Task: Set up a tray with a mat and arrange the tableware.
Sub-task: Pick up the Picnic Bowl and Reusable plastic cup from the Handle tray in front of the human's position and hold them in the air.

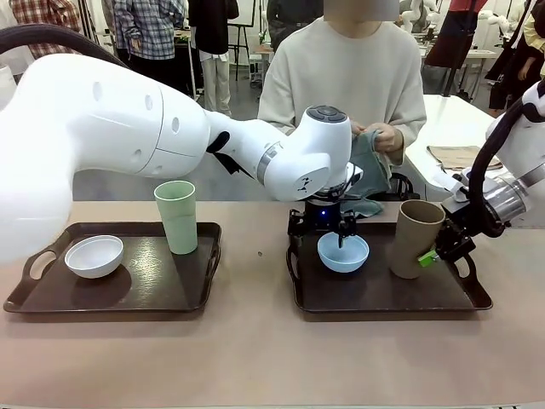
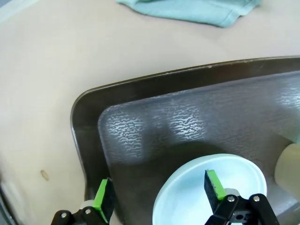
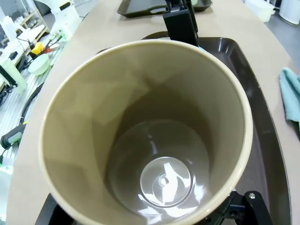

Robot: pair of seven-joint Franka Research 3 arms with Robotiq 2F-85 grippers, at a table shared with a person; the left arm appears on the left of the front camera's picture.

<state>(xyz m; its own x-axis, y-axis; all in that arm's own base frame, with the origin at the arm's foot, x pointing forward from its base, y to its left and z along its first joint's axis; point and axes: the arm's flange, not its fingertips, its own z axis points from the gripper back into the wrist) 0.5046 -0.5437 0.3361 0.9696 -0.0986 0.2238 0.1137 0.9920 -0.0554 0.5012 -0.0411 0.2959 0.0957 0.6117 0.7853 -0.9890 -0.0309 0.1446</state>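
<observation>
Tableware is sitting split across two trays on the long beige table [image 1: 255, 341]. The dark brown, handled plastic left-hand tray [image 1: 153, 285] and the matching right-hand tray [image 1: 383, 294] are each carrying one tumbler and one bowl directly on a bare textured floor. No mat is lying under them. Beyond the right-hand tray, the person's hands [image 1: 387, 136] are handling a soft grey-green cloth [image 1: 368, 166], probably the mat being readied.

The tall tan-brown handleless tumbler [image 1: 413, 239] is standing at the right-hand tray's right end, leaning slightly. The tall pale green tumbler [image 1: 177, 217] is standing upright at the back of the left-hand tray.

The small round white bowl [image 1: 94, 256] is resting at the left-hand tray's left side. The small round light blue bowl [image 1: 343, 253] is sitting at the back left of the right-hand tray.

The left gripper [image 2: 158, 194] is reaching across the middle. Its jaws are spread, one finger inside the blue bowl and one outside, seemingly lining up to pinch the rim. The right gripper [image 1: 434, 253] is standing with its jaws wide on either side of the tan tumbler's lower wall, and I cannot tell whether the pads are touching. Both poses look like preparation for lifting pieces clear so the mat can go in.
</observation>
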